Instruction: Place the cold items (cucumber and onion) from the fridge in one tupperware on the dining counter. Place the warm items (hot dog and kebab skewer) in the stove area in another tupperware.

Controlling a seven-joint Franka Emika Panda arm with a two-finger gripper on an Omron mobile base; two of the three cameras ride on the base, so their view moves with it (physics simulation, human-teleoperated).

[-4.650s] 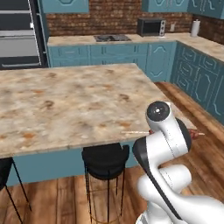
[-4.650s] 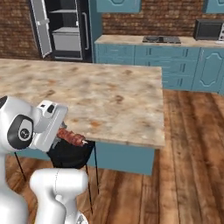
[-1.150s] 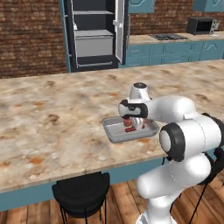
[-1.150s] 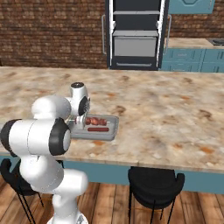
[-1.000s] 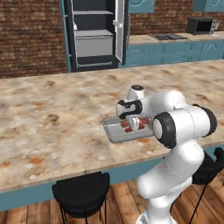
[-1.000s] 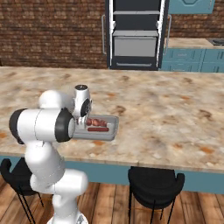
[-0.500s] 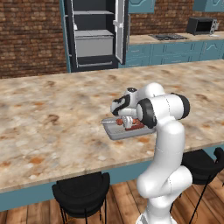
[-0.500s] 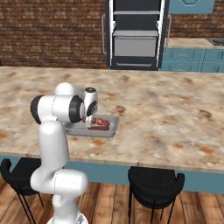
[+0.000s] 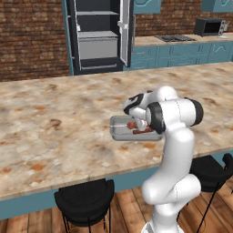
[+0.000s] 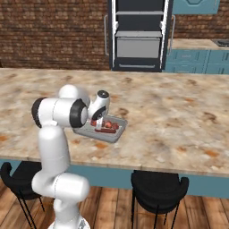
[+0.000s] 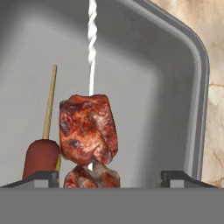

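A grey tupperware sits on the dining counter. Inside it lies the kebab skewer, chunks of browned meat on a pale twisted stick. The red hot dog rests beside it on its left. My gripper hangs just above the tupperware, pointing down into it. Its jaws are open, one on each side of the meat. The cucumber and the onion are out of view.
The black fridge stands open beyond the counter. The stove area and a microwave are at the back right. Black stools stand under the counter's near edge, around my base.
The base drove to the dining counter earlier. Over the last second the hand moved over the tupperware and the jaws opened, leaving the kebab skewer lying inside.
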